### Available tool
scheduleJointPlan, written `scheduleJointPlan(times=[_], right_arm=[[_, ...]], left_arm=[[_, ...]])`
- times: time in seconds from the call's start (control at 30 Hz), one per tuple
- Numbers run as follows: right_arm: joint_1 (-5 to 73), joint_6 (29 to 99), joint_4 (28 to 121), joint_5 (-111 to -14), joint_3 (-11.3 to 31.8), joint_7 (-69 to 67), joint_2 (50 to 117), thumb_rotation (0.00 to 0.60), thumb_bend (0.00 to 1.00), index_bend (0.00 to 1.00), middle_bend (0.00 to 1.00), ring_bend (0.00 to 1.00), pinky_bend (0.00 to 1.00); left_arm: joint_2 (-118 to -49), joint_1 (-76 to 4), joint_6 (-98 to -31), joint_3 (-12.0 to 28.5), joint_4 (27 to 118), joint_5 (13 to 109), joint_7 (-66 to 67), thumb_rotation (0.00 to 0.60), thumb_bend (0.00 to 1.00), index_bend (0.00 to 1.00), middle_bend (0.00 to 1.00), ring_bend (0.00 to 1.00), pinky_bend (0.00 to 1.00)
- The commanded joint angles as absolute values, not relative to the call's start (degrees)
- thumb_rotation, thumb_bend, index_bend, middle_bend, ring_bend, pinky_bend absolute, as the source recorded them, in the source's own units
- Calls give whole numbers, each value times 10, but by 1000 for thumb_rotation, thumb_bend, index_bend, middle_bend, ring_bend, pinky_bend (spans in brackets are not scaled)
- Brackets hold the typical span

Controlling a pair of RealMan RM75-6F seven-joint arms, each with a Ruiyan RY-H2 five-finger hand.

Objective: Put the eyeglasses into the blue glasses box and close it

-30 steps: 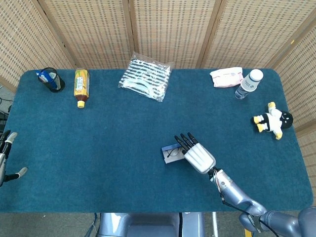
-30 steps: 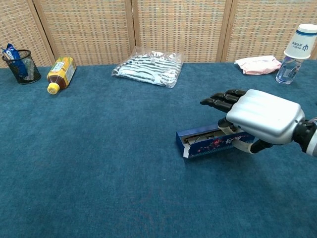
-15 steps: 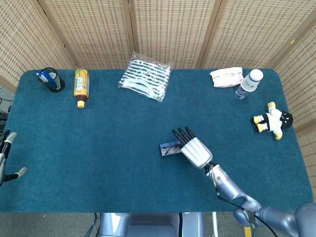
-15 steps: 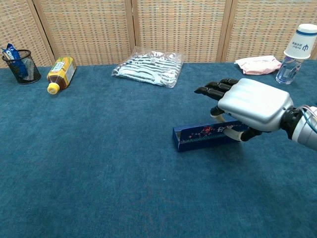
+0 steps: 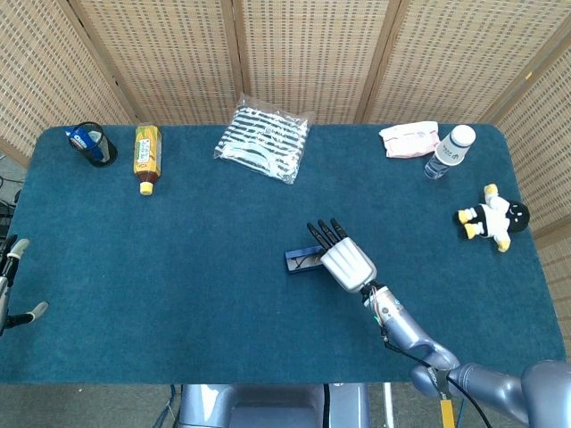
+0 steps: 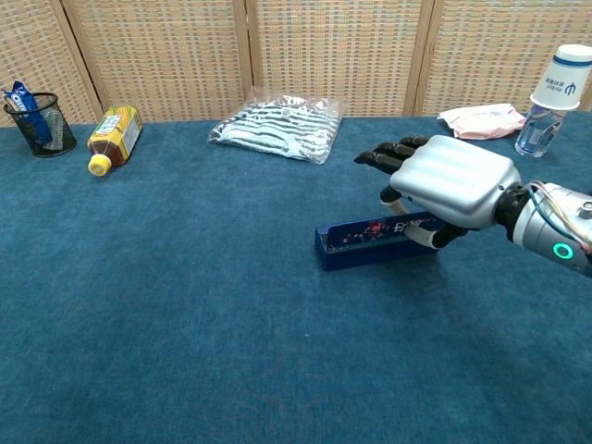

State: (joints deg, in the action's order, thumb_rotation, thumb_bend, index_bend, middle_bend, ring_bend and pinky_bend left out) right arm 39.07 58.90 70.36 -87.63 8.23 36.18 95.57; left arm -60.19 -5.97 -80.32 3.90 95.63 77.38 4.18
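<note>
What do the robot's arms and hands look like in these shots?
The right hand has a smooth silver-grey shell on its back and black fingers. Its wrist is metallic grey with thin cables and a lit green ring. The left hand shows only at the frame edge: dark parts with light grey tips.

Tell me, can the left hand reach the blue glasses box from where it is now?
Probably not: the left hand sits at the table's far left edge, while the blue glasses box lies right of centre under the right hand.

The right hand [image 6: 449, 180] covers the right end of the blue glasses box [image 6: 365, 242]; the left hand [image 5: 11, 283] is cut off at the head view's left edge.
</note>
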Motion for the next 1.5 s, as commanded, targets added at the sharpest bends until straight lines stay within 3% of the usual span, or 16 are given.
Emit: scheduleJointPlan(times=[0.03,0.17,0.33,0.7,0.87,1.0,1.27,1.5], right_arm=[[395,586,705,-868,86,370,959,600,517,732,39,0,131],[399,579,700,-854,92,380,966,600,517,722,39,0,131],[406,572,692,-831,101,388,979,600,517,496,37,0,131],[419,572,672,-792,120,406,1008,600,505,293,26,0,131],[422,574,666,-781,123,414,1016,600,456,149,0,0,131],[423,590,667,-776,128,409,1023,600,363,27,0,0,130],[424,583,754,-756,140,392,983,600,260,0,0,0,8],[452,451,889,-618,138,454,883,600,257,0,0,0,0]], left_arm=[[-601,-59,-804,39,957,774,41,600,0,0,0,0,0],[-601,-59,-804,39,956,775,39,600,0,0,0,0,0],[-600,-59,-804,39,956,775,36,600,0,0,0,0,0],[-599,-59,-804,41,954,773,31,600,0,0,0,0,0],[-598,-58,-804,41,954,773,29,600,0,0,0,0,0],[-598,-58,-803,41,954,773,28,600,0,0,0,0,0],[-598,-59,-801,42,953,771,28,600,0,0,0,0,0],[-599,-60,-801,41,953,772,29,600,0,0,0,0,0]])
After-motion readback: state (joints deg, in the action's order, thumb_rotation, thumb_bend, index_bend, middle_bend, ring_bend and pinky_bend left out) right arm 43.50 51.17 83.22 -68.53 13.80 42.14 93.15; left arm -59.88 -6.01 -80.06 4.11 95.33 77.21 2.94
